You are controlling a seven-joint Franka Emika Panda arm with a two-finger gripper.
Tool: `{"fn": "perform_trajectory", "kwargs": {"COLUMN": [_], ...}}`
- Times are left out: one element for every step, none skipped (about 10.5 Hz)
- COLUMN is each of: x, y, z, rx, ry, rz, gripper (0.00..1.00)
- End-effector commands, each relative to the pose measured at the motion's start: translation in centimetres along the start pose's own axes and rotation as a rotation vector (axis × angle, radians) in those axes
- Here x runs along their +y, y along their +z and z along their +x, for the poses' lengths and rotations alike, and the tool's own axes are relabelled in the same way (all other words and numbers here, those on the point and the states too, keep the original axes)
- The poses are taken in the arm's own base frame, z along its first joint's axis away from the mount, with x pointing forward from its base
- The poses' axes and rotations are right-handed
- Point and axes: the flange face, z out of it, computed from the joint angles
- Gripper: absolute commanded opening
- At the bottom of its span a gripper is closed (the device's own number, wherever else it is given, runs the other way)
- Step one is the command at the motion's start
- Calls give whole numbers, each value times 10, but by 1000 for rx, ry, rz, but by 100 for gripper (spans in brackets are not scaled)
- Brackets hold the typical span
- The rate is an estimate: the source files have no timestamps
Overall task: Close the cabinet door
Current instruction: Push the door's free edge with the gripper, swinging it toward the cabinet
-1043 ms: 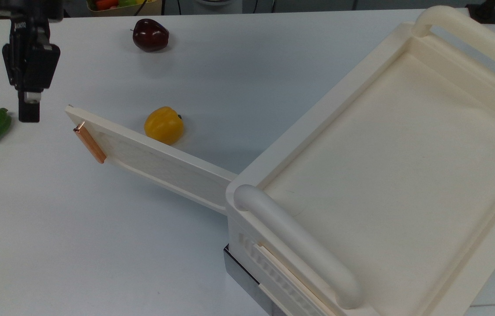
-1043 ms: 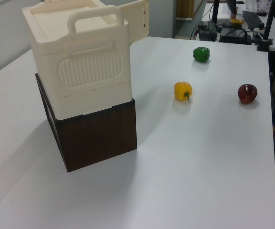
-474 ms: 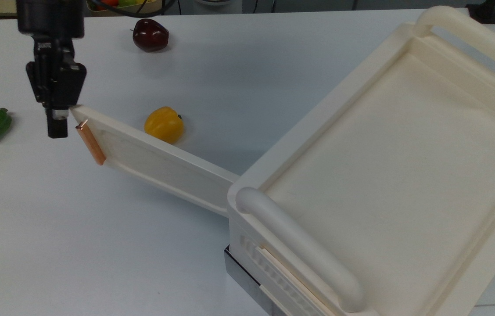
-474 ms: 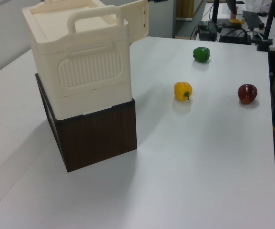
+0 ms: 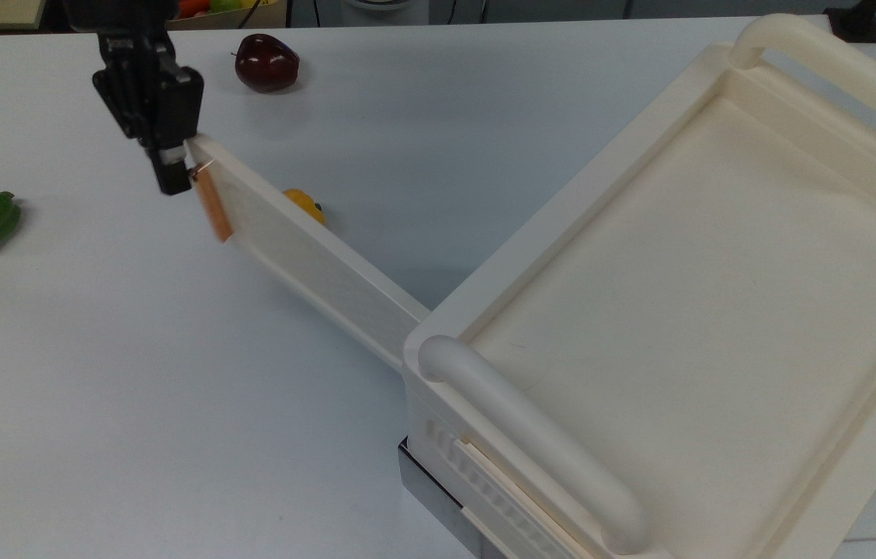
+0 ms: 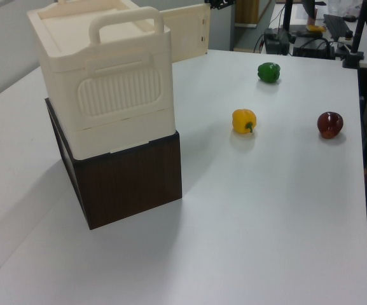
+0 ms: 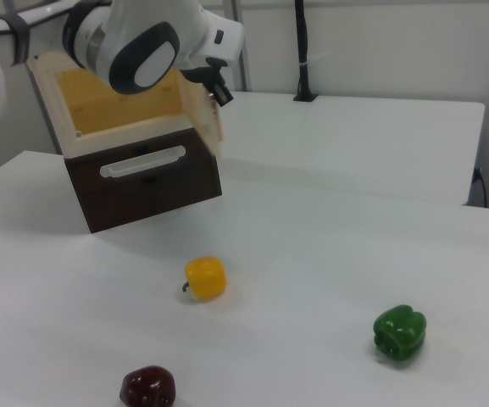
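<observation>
With our black hand (image 5: 172,180), fingers' spread untellable, against the thin cream-white cabinet door (image 5: 306,264) beside its copper bar handle (image 5: 213,203), we push steadily toward the cream plastic cabinet (image 5: 686,310).

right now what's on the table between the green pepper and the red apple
In the right view, only the yellow pepper sits roughly between the green pepper and the red apple; the rest is bare white table.
</observation>
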Motion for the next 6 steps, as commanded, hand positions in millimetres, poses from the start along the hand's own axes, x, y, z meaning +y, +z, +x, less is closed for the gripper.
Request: {"fn": "perform_trajectory", "kwargs": {"x": [-4, -8, -11, -17, -22, -32], "y": [5, 5, 5, 6, 8, 11], "z": [-27, -33, -38, -45, -49, -57], "rx": [-207, -242, -279, -304, -314, -326], "ry": [-59, -65, -59, -60, -66, -88], "rz": [30, 29, 38, 46, 48, 56], "gripper": [3, 4, 5, 7, 7, 7]}}
